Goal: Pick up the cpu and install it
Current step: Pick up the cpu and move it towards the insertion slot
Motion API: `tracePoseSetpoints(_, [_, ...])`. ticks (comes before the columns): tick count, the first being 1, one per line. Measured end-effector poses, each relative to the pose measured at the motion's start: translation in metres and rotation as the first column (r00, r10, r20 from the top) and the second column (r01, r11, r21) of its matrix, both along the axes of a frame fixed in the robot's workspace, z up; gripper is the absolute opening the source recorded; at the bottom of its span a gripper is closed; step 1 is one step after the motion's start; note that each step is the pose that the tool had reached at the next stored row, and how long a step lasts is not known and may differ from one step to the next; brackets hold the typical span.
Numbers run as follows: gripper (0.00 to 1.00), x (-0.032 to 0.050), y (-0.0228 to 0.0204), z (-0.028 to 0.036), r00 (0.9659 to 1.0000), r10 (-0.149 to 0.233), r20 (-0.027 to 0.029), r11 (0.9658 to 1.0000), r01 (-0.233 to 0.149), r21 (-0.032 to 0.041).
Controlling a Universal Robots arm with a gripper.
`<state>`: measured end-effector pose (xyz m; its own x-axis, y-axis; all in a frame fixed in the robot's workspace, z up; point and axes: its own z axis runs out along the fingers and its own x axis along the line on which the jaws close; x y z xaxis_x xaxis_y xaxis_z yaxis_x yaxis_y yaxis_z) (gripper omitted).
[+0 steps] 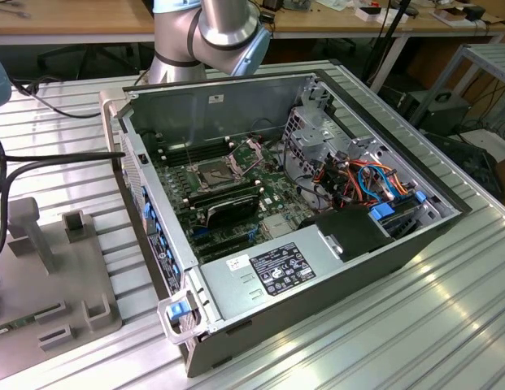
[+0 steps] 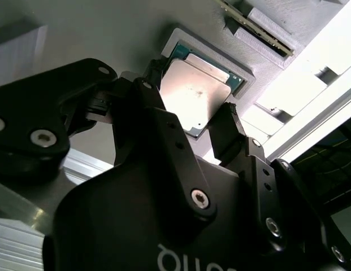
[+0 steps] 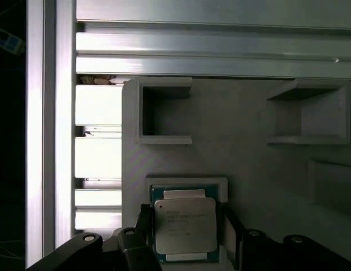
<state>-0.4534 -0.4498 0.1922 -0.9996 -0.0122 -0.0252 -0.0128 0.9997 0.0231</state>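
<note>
Squarely between the open fingers (image 3: 232, 237) of the gripper (image 3: 185, 215) the cpu (image 3: 185, 226) was seen in the first wrist view, laid flat in its recessed nest on the grey fixture (image 1: 49, 268); nothing was held. A narrow gap was left at each flanked edge. In the exterior view, that fixture was placed at eight o'clock from the computer case (image 1: 219, 101).

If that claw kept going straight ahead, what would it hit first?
Probably the cpu, lying in its grey holder directly ahead of the claw; how near is unclear.
</note>
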Motion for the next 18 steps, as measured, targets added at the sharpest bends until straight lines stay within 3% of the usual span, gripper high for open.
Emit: tracePoseSetpoints(18, [0.6, -0.0002, 0.0011, -0.0001, 1.0, 0.0, -0.0002, 1.0, 0.0, -0.0001])
